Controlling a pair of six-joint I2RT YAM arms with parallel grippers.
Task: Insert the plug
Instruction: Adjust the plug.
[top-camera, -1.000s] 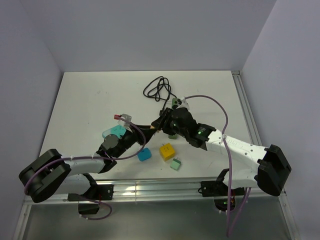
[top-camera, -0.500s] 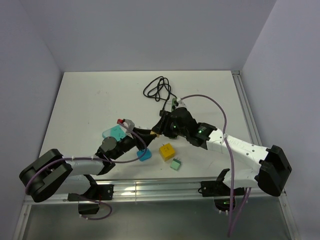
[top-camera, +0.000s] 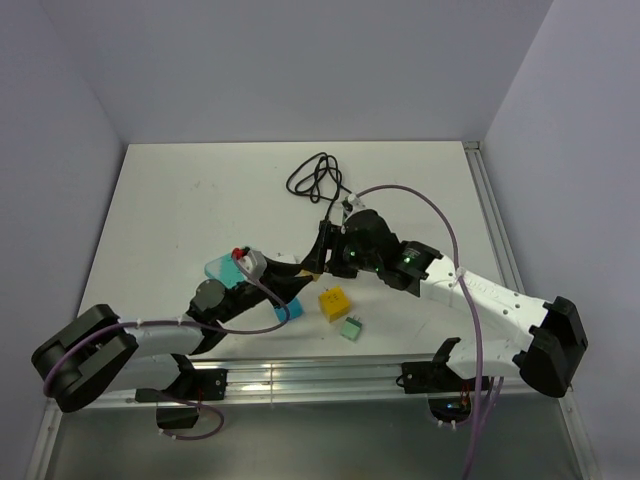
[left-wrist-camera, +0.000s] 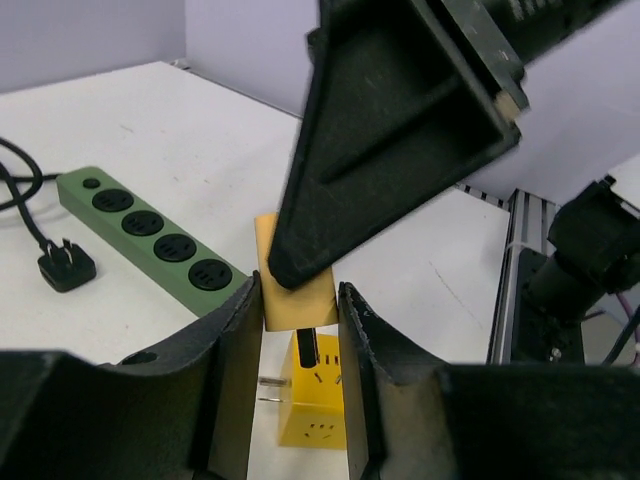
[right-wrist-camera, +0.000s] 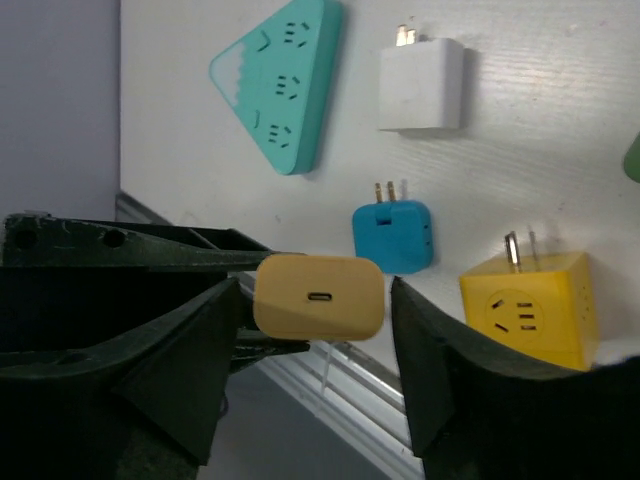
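One matte green four-socket strip lies beyond the glossy yellow cube adapter. Close to that cube, the left gripper clamps one smooth, rounded tan plug. The right gripper straddles it, jaws slightly clear.

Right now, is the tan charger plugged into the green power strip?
Out. The left gripper holds the tan charger off the table; the green power strip lies apart, its visible sockets empty.

Tan charger: 1
Yellow adapter: 1
Blue adapter: 1
White adapter: 1
Green adapter: 1
Green strip: 1
Teal socket: 1
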